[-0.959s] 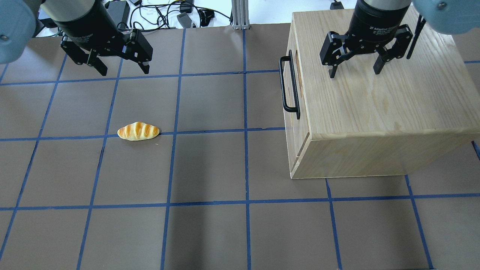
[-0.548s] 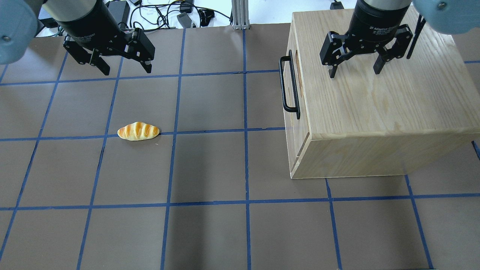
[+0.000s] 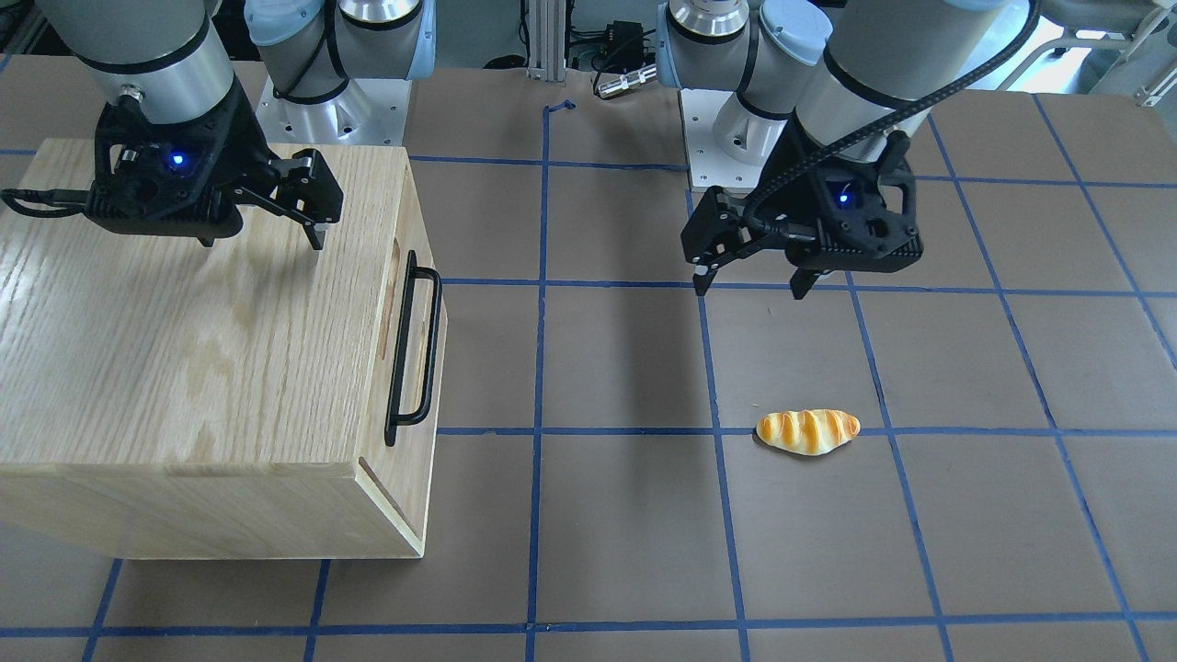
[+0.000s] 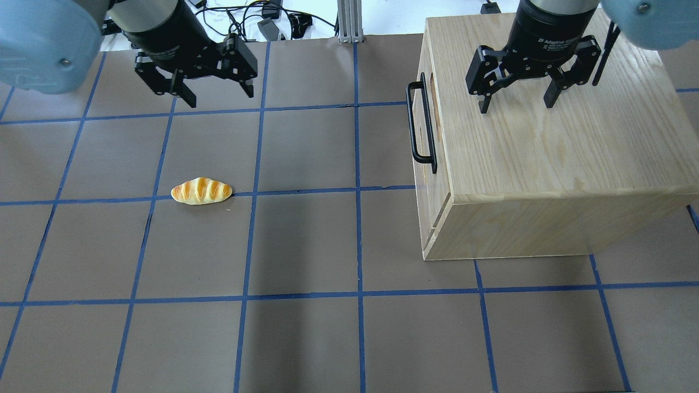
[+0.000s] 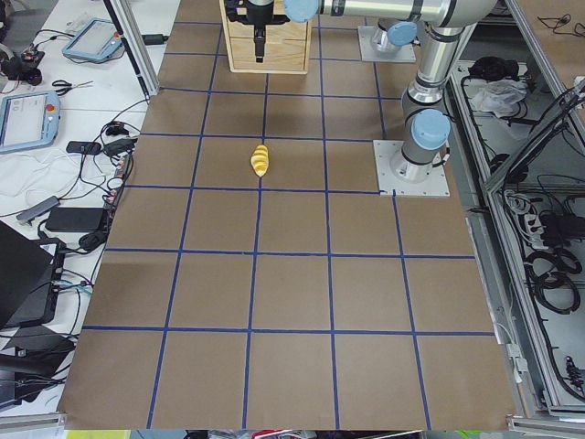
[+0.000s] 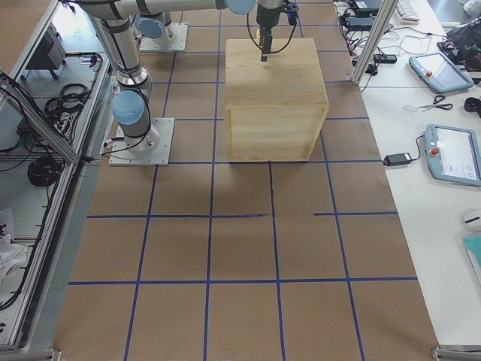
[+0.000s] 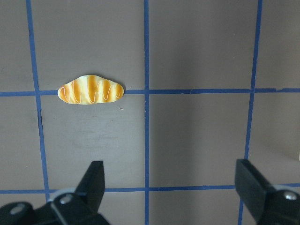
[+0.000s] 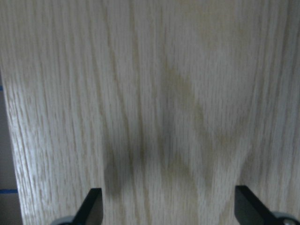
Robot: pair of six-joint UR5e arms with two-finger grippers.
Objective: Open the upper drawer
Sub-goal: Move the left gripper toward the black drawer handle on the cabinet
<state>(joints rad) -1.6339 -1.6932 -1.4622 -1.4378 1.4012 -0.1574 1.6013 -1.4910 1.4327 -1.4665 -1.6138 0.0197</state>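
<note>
Left end effector (image 4: 220, 98) hangs spread and empty over the brown, blue-taped worktop (image 4: 306, 245), well apart from the task's thing. Right end effector (image 4: 516, 106) is also spread and empty, poised over the top of the oak-grained wooden cabinet (image 4: 546, 153); I cannot tell whether its 2 fingertips touch the wood.

The pale-wood upper drawer (image 4: 439, 183) appears shut, its front flush in the cabinet face that looks toward the left arm, with the long black U-shaped bar handle (image 4: 412, 125) standing off it.

Likely trouble, as I judge it:
1. The handle sits on a vertical face, while the left end effector points down. A poor wrist turn could send a finger into the cabinet edge or the drawer front instead of behind the bar.
2. A shallow or off-centre pinch on the thin bar could slip once the pull begins.
3. Nothing visibly anchors the cabinet. If the right arm does not press down, the whole box may slide instead of the drawer running out.
4. The small orange-striped toy bread loaf (image 4: 201, 191) lies near the left arm; a low sweep could knock it.
</note>
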